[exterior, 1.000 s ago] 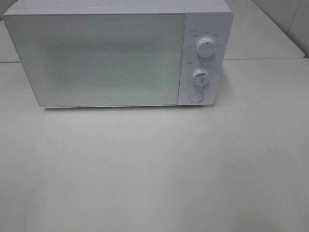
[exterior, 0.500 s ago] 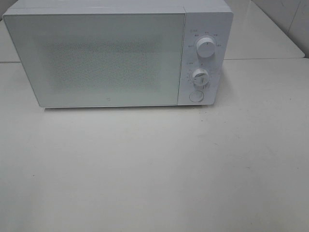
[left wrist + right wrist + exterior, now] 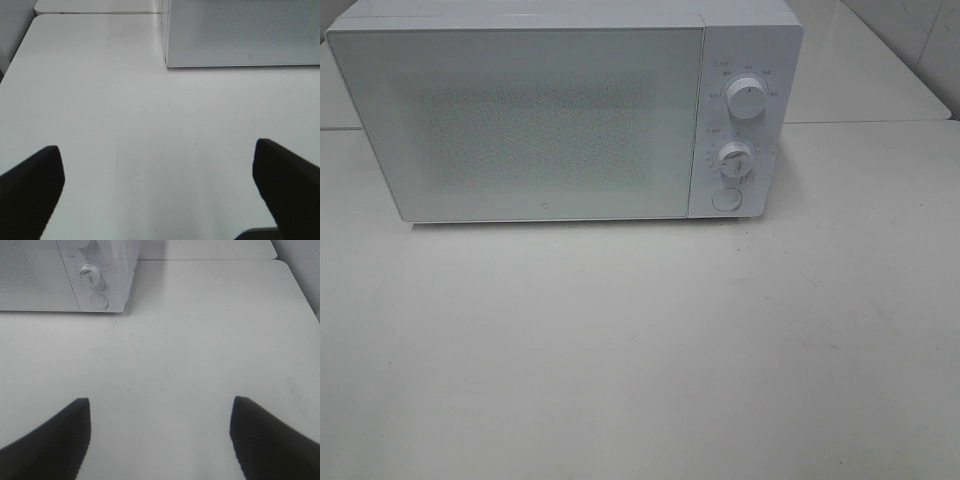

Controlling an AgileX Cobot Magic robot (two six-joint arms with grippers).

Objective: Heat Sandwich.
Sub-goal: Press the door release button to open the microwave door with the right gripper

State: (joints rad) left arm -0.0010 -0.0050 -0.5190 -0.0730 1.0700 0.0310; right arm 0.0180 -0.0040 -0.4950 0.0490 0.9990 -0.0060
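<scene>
The large white microwave oven [image 3: 550, 120] stands at the far side of the pale, glossy tabletop [image 3: 640, 350] with its wide frosted, dotted door [image 3: 520, 125] shut flush against the body. The sandwich appears in none of the three views: it is not on the tabletop in front of the oven, nor to either side as far as the wrist cameras reach, and neither arm carries it. Whether it lies inside cannot be told, since the door panel shows nothing behind it.

That leaves the stage of the task uncertain. If the sandwich is in the oven, loading and closing the door are done, and what remains is timing, opening and taking it out. If it is not, nothing visible has been started. The knob positions are too small to read as a set time.

The left gripper [image 3: 156, 145] hovers over bare tabletop near the oven's left front corner, its dark fingers [image 3: 30, 190] spread wide with nothing between them. The right gripper [image 3: 160, 399] hangs over the tabletop before the control panel, its fingers [image 3: 270, 440] likewise apart and empty.

Counted: one microwave oven, one door, two round white knobs, the upper [image 3: 747, 102] and the lower [image 3: 734, 159], one round white push button [image 3: 725, 199] beneath them, two grippers with two fingers each, and no sandwich in view.
</scene>
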